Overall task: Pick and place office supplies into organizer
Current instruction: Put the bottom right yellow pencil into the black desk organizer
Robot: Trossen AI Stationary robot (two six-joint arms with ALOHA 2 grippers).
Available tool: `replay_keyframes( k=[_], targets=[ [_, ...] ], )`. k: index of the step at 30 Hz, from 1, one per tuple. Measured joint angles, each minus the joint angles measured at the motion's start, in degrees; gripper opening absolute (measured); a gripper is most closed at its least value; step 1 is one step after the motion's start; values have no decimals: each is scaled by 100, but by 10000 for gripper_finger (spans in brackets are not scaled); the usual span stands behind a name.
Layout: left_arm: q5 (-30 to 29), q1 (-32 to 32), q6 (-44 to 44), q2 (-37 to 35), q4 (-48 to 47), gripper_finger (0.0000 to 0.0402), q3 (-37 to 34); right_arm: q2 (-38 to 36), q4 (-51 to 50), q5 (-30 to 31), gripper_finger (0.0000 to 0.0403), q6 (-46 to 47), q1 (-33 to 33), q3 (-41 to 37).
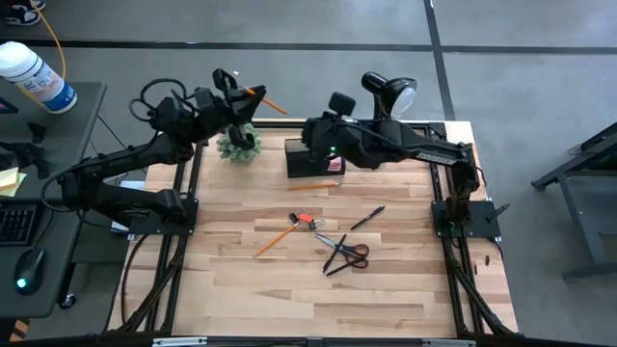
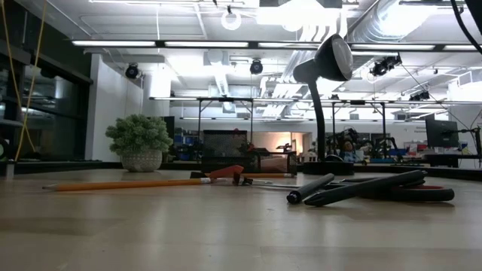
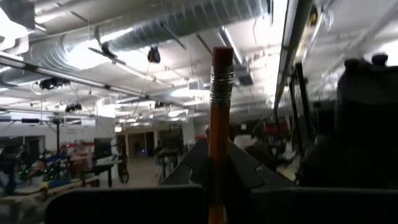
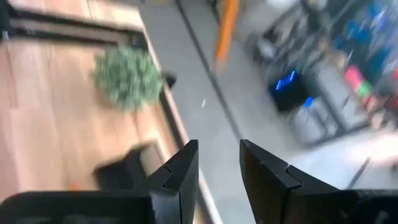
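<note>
The left gripper (image 1: 234,85) is raised beyond the table's far edge near the green plant (image 1: 238,143), clamped on an orange pencil (image 3: 219,134). The right gripper (image 4: 217,163) hovers over the black organizer (image 1: 310,159) at the table's back, its fingers parted and apparently empty. Two other pencils, a red eraser (image 1: 303,219), black pen (image 1: 367,219) and scissors (image 1: 345,254) lie mid-table.

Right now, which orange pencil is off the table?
The pencil clamped in the left gripper, raised near the plant. The other two orange pencils lie flat on the table.
</note>
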Motion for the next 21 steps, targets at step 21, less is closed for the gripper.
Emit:
replay_keyframes(
  k=[21],
  targets=[
    [551, 2, 855, 1568, -438, 1, -2, -1785, -1126, -110, 62, 4028, 900, -3689]
  ],
)
